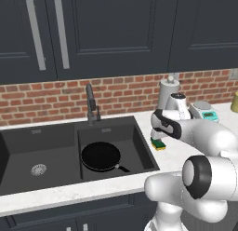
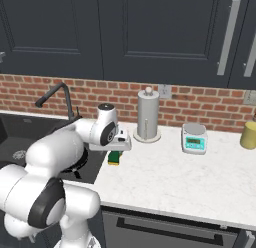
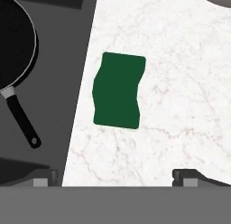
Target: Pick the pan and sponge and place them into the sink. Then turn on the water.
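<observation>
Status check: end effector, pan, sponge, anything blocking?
End effector open, above sponge on counter. Pan in sink's smaller basin. No water running. Nothing blocking the sponge.

White marble worktop (image 2: 170,182) below red brick backsplash (image 2: 200,104). Steel paper-towel holder (image 2: 148,117) upright near wall. White-and-teal kitchen scale (image 2: 194,138) to its right, apart. Yellow container (image 2: 248,134) at far right edge. Dark cabinets (image 1: 116,30) above, silver handles.
</observation>
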Tool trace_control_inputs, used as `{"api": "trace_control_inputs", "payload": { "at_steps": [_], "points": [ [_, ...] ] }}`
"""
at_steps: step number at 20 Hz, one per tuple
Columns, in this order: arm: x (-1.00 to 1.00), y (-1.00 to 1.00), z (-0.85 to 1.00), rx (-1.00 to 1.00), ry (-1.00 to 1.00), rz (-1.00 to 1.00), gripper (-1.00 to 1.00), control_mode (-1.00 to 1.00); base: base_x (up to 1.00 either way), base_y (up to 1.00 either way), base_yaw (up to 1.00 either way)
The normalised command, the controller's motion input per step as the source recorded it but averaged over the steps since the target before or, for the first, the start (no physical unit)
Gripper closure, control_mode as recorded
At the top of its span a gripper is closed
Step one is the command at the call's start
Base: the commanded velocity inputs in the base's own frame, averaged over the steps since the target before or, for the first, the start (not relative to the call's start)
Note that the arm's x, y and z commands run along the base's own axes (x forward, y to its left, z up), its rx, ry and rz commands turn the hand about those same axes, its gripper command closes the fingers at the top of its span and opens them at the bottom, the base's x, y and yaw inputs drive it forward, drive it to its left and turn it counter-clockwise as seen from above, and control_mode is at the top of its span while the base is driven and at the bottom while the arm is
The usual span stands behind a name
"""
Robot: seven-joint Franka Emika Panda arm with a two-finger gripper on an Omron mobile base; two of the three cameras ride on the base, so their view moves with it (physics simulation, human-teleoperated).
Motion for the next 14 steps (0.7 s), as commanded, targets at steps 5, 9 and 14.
{"api": "trace_control_inputs", "payload": {
  "at_steps": [5,9,14],
  "points": [
    [0.12,0.0,-0.03,0.0,0.03,0.0,-1.0,-1.0,0.0,0.0,0.0],
    [0.12,0.0,-0.06,0.0,0.04,0.0,-1.0,-1.0,0.0,0.0,0.0],
    [0.13,0.0,-0.06,0.0,0.04,0.0,-1.0,-1.0,0.0,0.0,0.0]
  ]
}}
